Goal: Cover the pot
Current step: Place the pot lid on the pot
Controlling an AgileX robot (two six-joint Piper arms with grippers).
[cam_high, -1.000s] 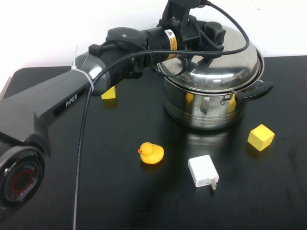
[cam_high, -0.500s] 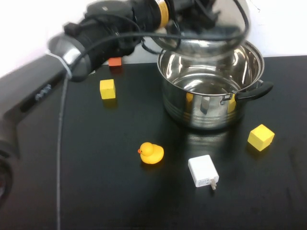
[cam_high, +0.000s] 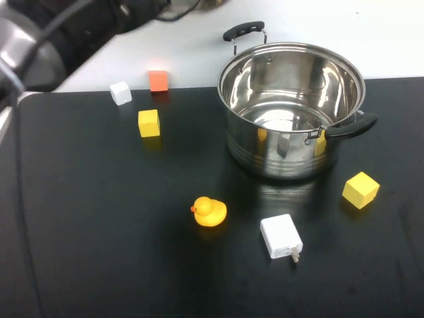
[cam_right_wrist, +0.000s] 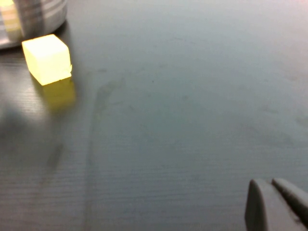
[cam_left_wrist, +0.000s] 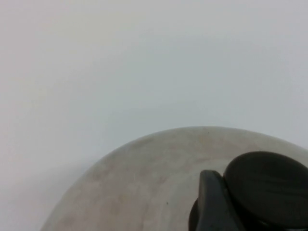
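Observation:
The large steel pot stands open at the back right of the black table, its two black handles showing and its inside empty. An edge of it shows in the right wrist view. The domed steel lid shows only in the left wrist view, against a white wall. My left gripper is shut on the lid's black knob. The left arm is a blur at the top left of the high view. My right gripper is shut and empty, low over the bare table right of the pot.
A yellow duck and a white charger lie in front of the pot. A yellow cube sits to its right, also in the right wrist view. Yellow, orange and white cubes sit at the back left.
The left arm has lifted the lid off the pot and swung up and to the left. The pot is now open.

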